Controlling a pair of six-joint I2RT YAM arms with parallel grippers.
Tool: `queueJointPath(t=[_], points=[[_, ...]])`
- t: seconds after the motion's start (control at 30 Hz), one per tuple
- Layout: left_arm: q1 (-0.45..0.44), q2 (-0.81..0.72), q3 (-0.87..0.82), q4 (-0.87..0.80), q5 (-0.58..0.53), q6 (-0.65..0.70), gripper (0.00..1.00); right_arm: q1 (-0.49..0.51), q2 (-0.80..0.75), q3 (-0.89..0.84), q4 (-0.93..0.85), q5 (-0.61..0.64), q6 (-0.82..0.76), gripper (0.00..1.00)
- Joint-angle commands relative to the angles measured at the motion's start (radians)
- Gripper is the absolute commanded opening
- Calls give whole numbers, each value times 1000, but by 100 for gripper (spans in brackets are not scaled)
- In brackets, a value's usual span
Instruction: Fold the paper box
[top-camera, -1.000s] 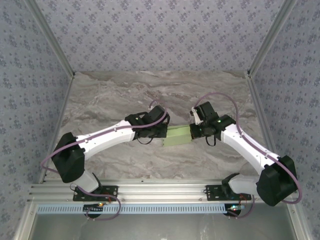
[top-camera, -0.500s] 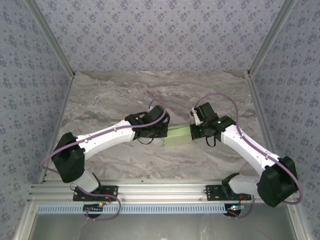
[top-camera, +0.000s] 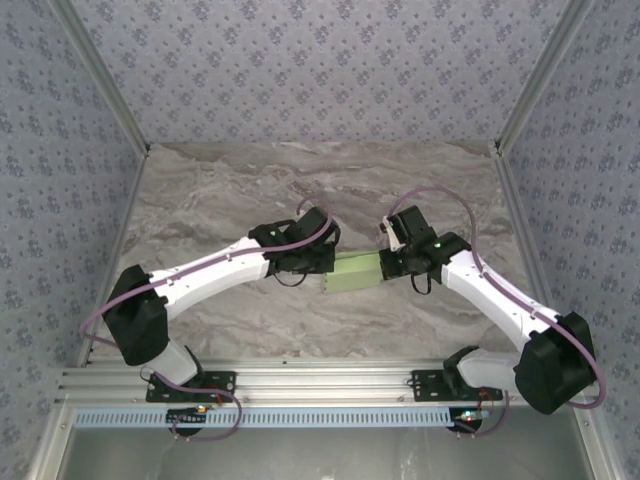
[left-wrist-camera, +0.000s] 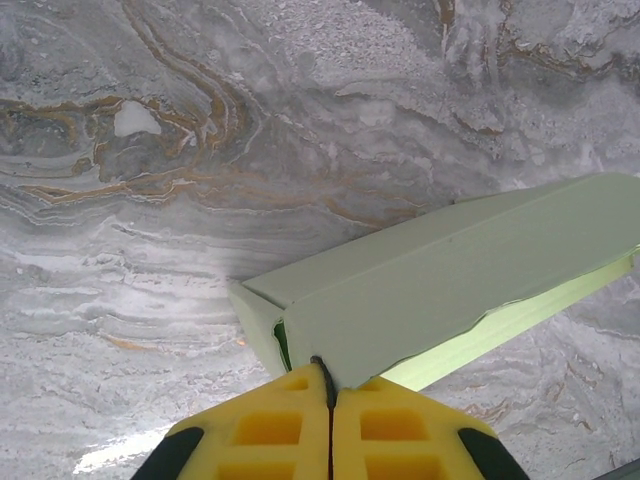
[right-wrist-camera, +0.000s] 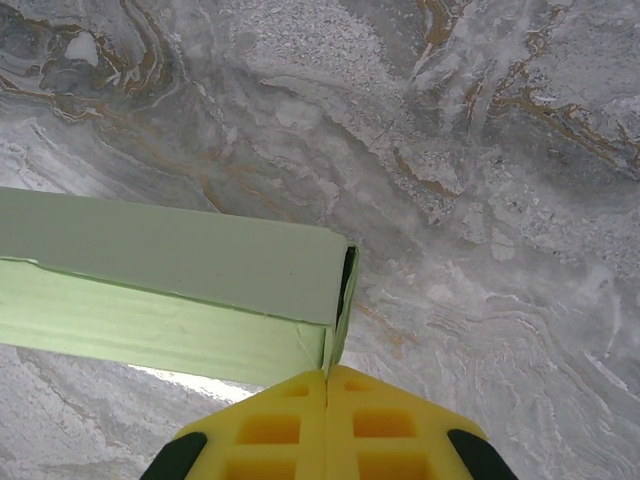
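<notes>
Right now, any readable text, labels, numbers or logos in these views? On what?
None readable.
The paper box: plain green card, no print.
The left gripper and right gripper: plain yellow, no markings.
The table: marble veining only.
The walls: a repeating floral pattern, no lettering.

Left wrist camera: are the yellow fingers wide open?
No, the left gripper has its yellow pads shut tight together, pinching an edge of the pale green paper box.

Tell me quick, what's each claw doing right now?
Left claw: closed, pinching one end of the paper box.
Right claw: closed, pinching the box's other end.
</notes>
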Motion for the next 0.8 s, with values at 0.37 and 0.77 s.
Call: queueJointPath(t=[0.37, 0.77], points=[[2, 28, -52, 83, 58, -15, 6, 12, -6, -10, -6, -7, 20, 0], [-75, 50, -114, 77, -135, 50, 5, 11, -30, -51, 28, -19, -10, 0]])
